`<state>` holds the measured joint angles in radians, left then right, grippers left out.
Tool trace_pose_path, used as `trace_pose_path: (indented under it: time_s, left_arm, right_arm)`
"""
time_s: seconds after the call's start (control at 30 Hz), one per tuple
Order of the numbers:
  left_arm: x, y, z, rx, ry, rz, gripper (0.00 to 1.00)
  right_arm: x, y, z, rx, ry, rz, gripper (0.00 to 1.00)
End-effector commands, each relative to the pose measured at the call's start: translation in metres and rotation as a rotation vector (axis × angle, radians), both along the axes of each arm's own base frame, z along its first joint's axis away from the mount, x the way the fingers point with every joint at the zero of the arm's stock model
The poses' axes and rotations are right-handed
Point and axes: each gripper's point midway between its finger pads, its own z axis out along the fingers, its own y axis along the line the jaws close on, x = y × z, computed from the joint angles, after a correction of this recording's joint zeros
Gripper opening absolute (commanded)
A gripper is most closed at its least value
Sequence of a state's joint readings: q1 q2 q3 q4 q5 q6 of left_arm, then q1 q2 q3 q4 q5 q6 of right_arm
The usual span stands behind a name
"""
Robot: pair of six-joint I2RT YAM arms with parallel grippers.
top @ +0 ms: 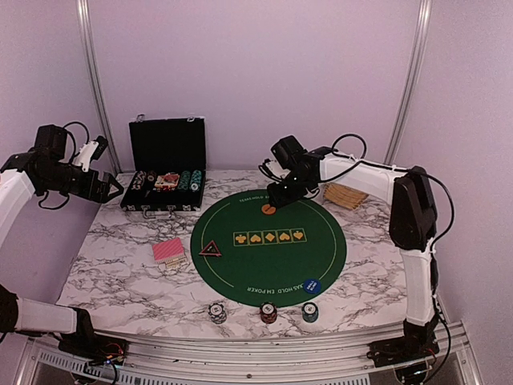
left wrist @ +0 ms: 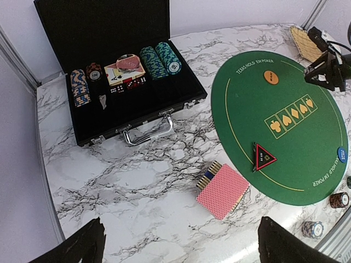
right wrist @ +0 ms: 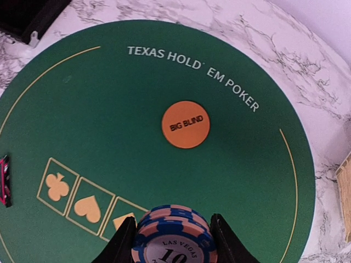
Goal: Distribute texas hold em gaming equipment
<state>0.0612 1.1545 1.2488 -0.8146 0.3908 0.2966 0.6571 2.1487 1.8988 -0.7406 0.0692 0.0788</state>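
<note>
Right wrist view shows the right tool [right wrist: 173, 241] gripping a blue chip stack [right wrist: 174, 219] over the green mat [right wrist: 109, 109]; three stacks [top: 268, 312] sit out already, more chips [left wrist: 159, 60] wait in the case [left wrist: 109, 127], and the left tool [left wrist: 181, 249] is open.

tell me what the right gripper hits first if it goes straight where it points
Probably the green mat, near the orange big blind button, with the chip stack clamped in the right gripper touching down first. Depth is unclear.
</note>
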Motion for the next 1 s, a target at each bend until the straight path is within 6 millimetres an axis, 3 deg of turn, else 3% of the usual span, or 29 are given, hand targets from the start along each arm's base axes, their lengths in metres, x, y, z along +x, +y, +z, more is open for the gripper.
trace_pose_path:
  time_s: [0.0,0.3,0.77,0.83,0.97]
  left_arm:
    - [-0.007,0.001,0.002,0.012,0.001,-0.005,0.99]
    - [-0.007,0.002,-0.004,0.024,0.016,-0.006,0.99]
    - [-0.005,0.002,-0.005,0.022,0.02,-0.011,0.99]
    - [-0.004,0.002,-0.004,0.02,0.017,-0.011,0.99]
    - [-0.004,0.002,-0.002,0.021,0.013,-0.011,0.99]
  right_arm:
    - [0.037,-0.011,-0.02,-0.032,-0.034,-0.043,0.07]
    - [0.073,-0.038,-0.056,-0.041,-0.023,-0.13,0.06]
    - [0.086,-0.052,-0.086,-0.063,0.01,-0.162,0.07]
    - [0.084,-0.052,-0.092,-0.066,0.022,-0.158,0.11]
    - [0.081,-0.053,-0.101,-0.078,0.043,-0.155,0.3]
